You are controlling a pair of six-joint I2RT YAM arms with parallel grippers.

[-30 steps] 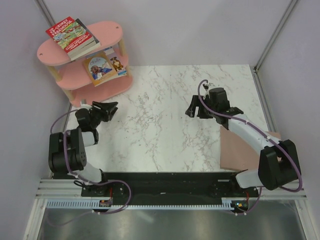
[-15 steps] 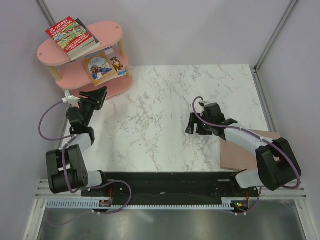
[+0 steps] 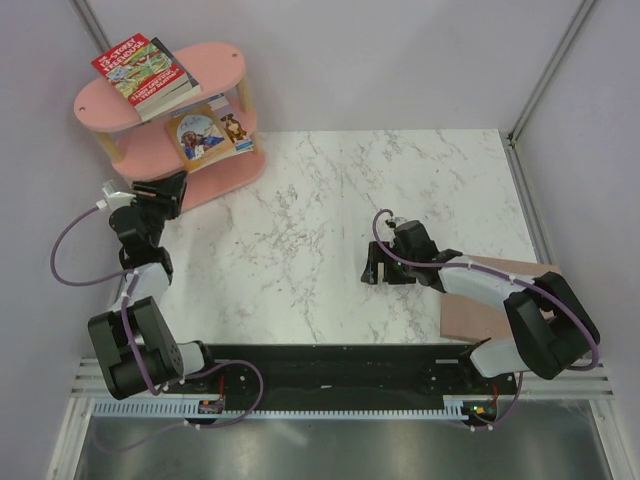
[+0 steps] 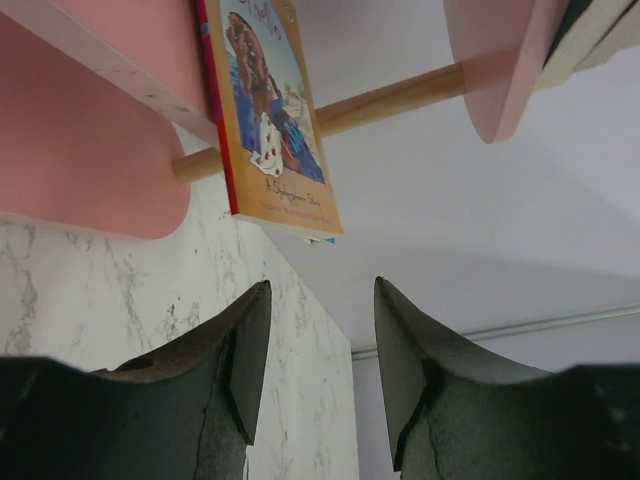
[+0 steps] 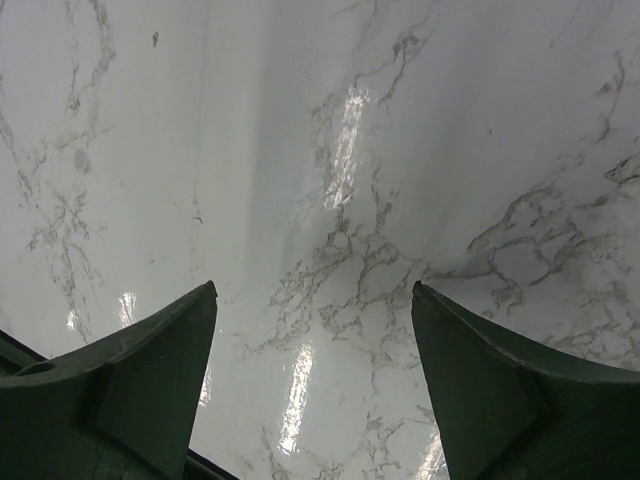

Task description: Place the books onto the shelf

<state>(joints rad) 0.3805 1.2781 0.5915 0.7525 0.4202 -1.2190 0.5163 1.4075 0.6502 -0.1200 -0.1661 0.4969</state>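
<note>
Pink shelf (image 3: 215, 60) holds thin books (image 3: 140, 72), probably floppy: pinch by the spine. Your left gripper (image 4: 322, 288) and right gripper (image 5: 312, 290) gape empty.

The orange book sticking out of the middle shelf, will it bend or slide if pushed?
The orange book looks thin, so it probably flexes and weighs little. It overhangs the shelf board, so an inward push should slide it, while a downward knock might tip it off.
</note>
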